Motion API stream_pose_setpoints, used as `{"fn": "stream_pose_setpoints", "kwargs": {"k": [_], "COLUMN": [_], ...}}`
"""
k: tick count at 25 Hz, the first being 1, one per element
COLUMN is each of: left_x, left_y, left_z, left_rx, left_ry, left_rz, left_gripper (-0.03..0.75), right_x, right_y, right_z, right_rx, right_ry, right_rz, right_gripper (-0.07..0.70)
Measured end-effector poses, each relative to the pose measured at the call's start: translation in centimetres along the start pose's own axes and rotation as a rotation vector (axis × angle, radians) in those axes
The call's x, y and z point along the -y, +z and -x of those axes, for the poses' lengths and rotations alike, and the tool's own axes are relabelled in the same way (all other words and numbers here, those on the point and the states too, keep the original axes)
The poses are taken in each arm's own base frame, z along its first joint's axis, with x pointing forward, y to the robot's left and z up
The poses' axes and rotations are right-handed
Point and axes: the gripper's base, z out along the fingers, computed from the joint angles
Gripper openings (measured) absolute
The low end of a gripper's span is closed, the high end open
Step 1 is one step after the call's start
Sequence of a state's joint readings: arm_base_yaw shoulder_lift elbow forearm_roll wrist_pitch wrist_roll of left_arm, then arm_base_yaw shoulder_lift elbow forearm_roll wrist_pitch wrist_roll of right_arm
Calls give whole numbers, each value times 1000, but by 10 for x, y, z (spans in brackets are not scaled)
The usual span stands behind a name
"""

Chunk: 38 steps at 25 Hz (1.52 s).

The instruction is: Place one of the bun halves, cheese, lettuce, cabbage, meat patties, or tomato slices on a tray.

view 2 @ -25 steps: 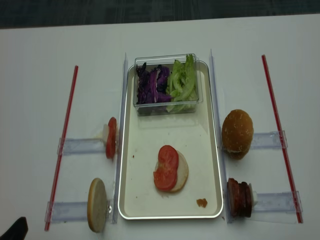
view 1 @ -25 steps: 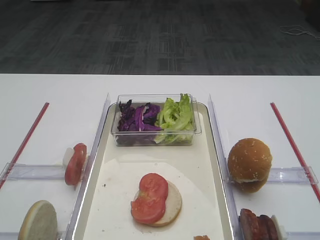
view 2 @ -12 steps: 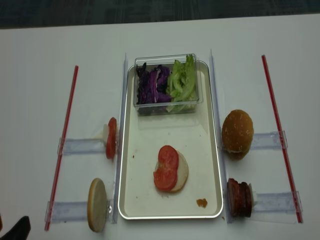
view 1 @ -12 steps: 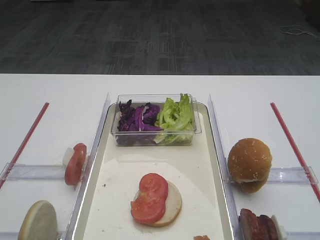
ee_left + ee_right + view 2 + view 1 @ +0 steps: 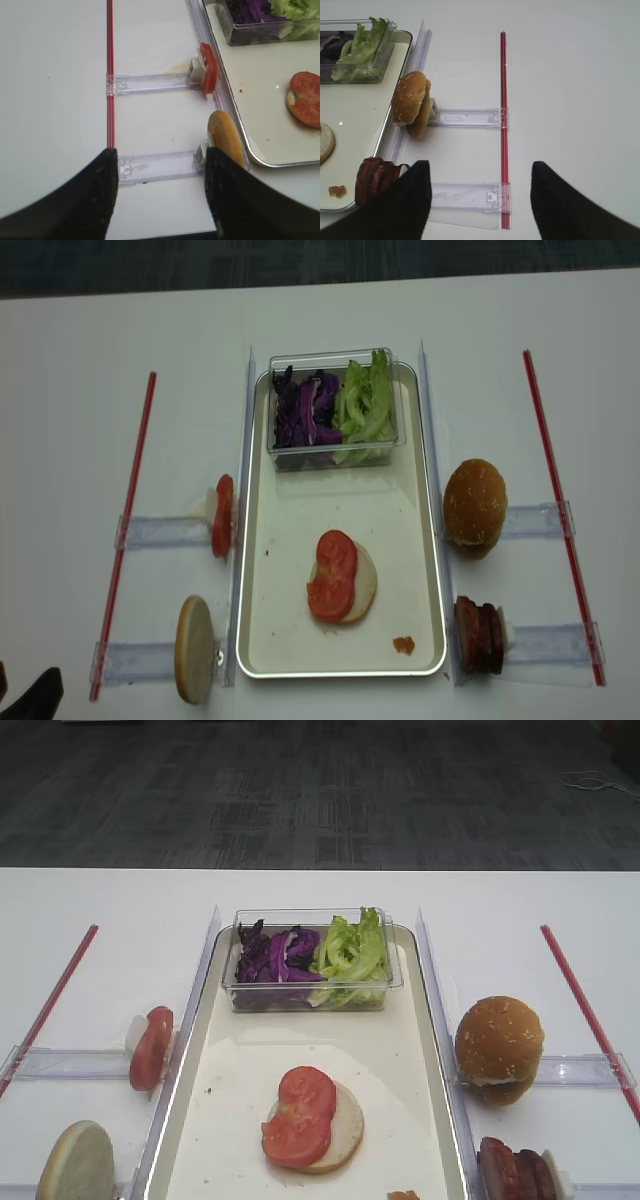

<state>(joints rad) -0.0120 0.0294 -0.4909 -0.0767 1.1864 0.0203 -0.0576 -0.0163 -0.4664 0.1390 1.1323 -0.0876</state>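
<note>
Two tomato slices (image 5: 298, 1116) already sit on a bun half (image 5: 340, 1128) in the tray (image 5: 420, 1010). My left gripper (image 5: 160, 190) and right gripper (image 5: 480, 200) are both spread wide, holding nothing. Next, the meat patties (image 5: 478, 636), standing on edge right of the tray: firm, greasy, so I'd pinch across the flat faces.

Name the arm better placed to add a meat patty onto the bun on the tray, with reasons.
Right. The patties stand beside the right gripper, which is open and empty. The left gripper is across the tray, by the spare bun half.
</note>
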Motion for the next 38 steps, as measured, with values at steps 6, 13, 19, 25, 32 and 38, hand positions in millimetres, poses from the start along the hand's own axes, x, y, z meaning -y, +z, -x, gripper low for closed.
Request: {"fn": "stream_pose_setpoints", "kwargs": {"k": [6,13,19,25,32,38], "left_x": [0,0,-3,-2,-2,-2], "left_y": [-5,-5,-5,-5,-5,-5], "left_z": [-4,-4,-4,-4,-4,-4], "left_rx": [46,48,48,48,48,48], "left_ry": [3,-1,-28,-30,-32,-32], "left_rz": [-2,2,30,29,29,29], "left_gripper": [371,371,371,371,371,371], "right_x": [0,0,0,0,0,0], "right_y": [0,0,0,0,0,0], "right_z": [0,0,0,0,0,0], "right_rx": [0,0,0,0,0,0], "right_ry": [0,0,0,0,0,0], "right_rz": [0,0,0,0,0,0], "right_gripper": [452,452,452,452,452,452]}}
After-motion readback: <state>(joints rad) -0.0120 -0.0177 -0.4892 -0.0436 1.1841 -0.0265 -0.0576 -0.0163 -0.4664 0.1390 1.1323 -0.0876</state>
